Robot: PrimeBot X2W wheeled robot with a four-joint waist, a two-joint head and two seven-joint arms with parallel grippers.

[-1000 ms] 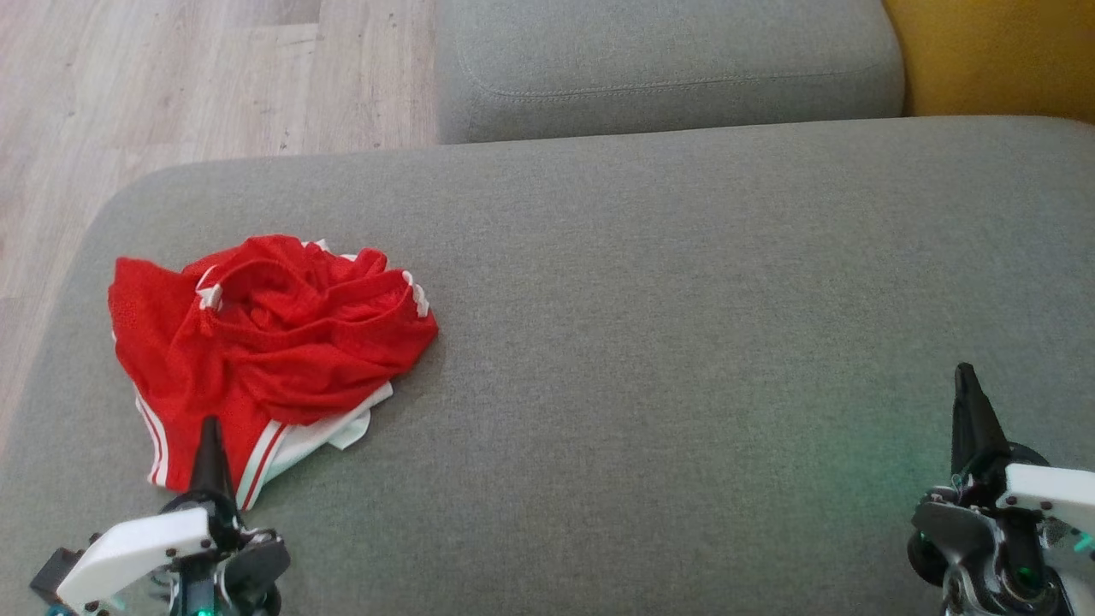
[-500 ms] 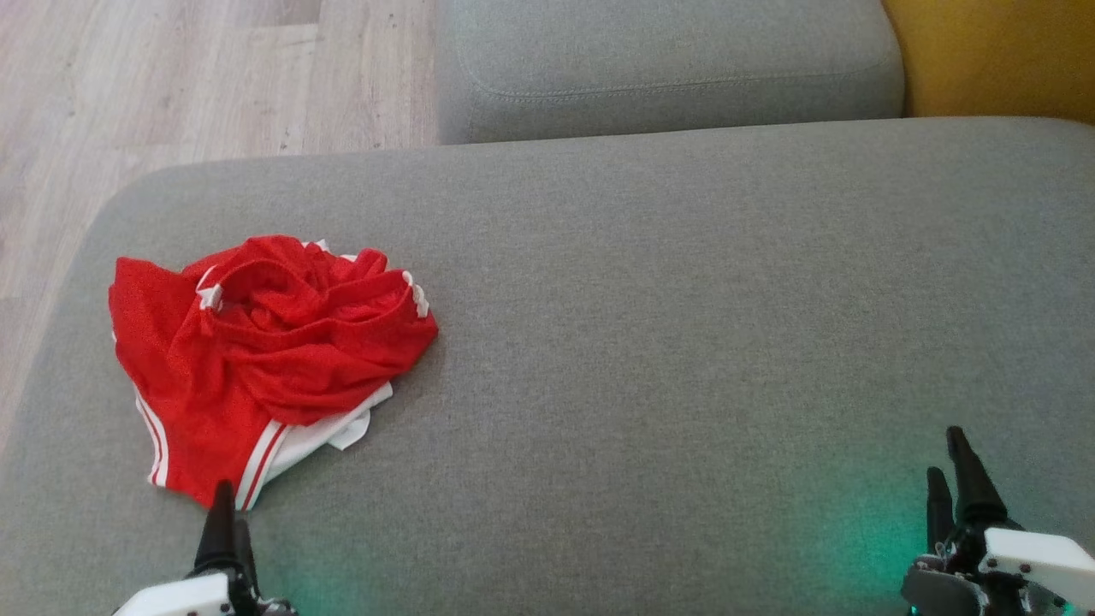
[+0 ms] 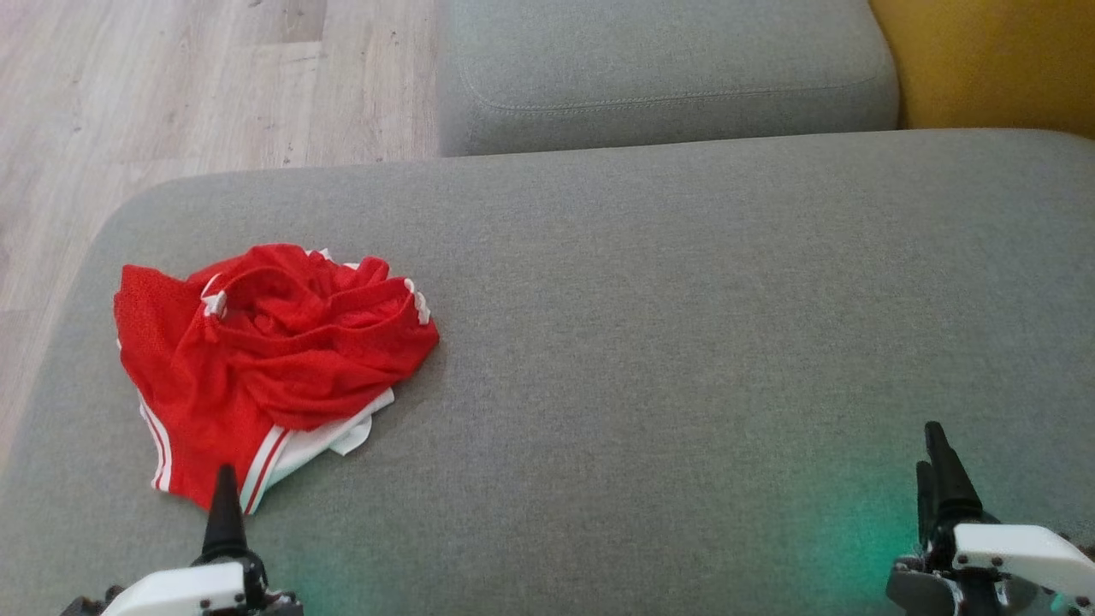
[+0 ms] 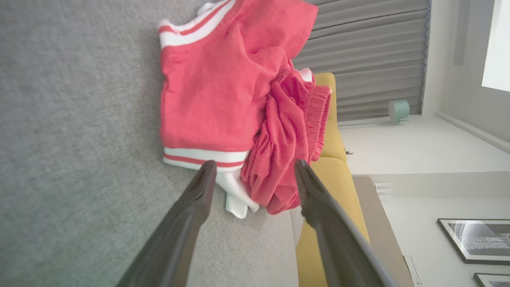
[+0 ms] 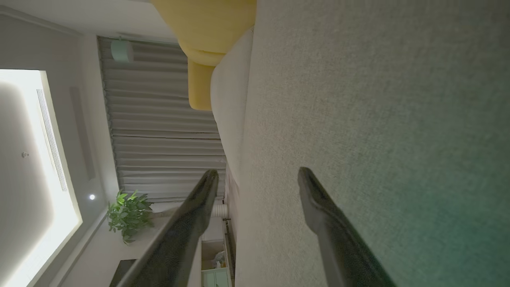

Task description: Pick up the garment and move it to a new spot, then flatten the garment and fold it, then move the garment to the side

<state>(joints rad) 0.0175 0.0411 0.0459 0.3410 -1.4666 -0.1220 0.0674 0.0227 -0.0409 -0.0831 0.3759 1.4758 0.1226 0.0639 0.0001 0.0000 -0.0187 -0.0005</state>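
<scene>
The garment (image 3: 265,359) is a crumpled red piece with white stripes, heaped on the left part of the grey sofa seat (image 3: 650,342). In the left wrist view the garment (image 4: 223,99) lies just beyond my fingertips. My left gripper (image 3: 227,513) hovers at the garment's near edge, open, nothing between its fingers (image 4: 199,191). My right gripper (image 3: 934,466) is far from the garment at the lower right, over bare cushion. The right wrist view shows this gripper (image 5: 258,177) open and empty.
A second grey cushion (image 3: 667,68) lies behind the seat. A yellow cushion (image 3: 984,60) sits at the back right. Wooden floor (image 3: 171,85) runs past the sofa's left and far edge.
Both grippers have gone from shut to open. Both have drawn back toward the near edge of the seat. The camera has tilted slightly. The garment has not moved.
</scene>
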